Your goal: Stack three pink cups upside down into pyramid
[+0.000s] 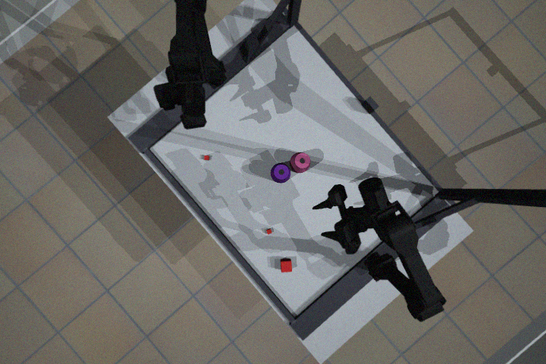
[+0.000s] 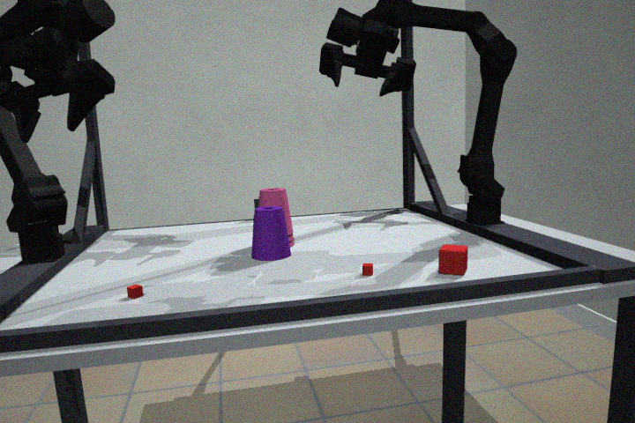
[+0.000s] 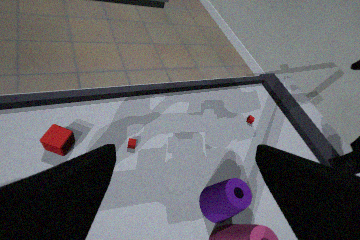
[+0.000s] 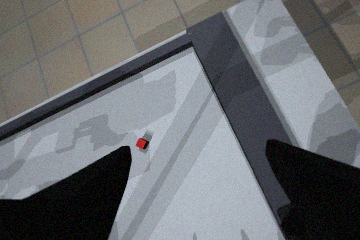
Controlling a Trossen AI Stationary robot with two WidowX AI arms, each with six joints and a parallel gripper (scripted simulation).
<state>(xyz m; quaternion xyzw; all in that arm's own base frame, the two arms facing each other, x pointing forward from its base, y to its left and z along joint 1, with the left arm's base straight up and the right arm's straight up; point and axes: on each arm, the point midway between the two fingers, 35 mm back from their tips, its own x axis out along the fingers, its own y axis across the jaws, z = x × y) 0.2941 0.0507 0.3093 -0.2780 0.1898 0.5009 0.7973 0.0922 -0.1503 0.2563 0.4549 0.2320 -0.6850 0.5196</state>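
Three pink cups, apparently nested by their layered rims, are stood inverted on the counter beside a purple cup; left tool and right tool are held raised, spread and unladen, presumably for unstacking.

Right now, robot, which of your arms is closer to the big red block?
My left arm. Its open gripper is up above the table on the block's side. My right arm is way over at the table's opposite end.
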